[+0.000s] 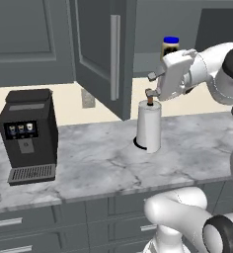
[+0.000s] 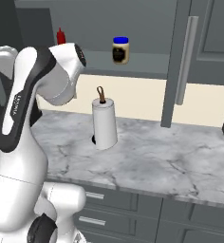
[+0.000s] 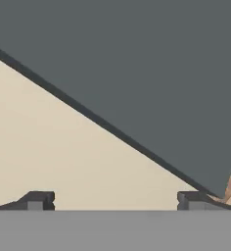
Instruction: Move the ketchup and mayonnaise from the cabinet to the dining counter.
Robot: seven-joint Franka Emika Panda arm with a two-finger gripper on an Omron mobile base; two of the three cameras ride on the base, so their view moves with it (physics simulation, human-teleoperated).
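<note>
Up on the grey inner shelf of the open cabinet (image 2: 180,28), the mayonnaise (image 2: 120,50) sits with its blue lid on and the ketchup (image 2: 61,35) stands well to its side, half hidden behind the arm, so I would say neither has begun its trip to the dining counter and both moves are left to do. The pincer (image 3: 115,198) is raised near shelf height with its tips spread wide apart and nothing between them, facing the cream wall and the cabinet's open grey door. Below, a paper-towel roll (image 1: 149,126) and a coffee machine (image 1: 28,136) stand on the marble desk (image 1: 94,163).
</note>
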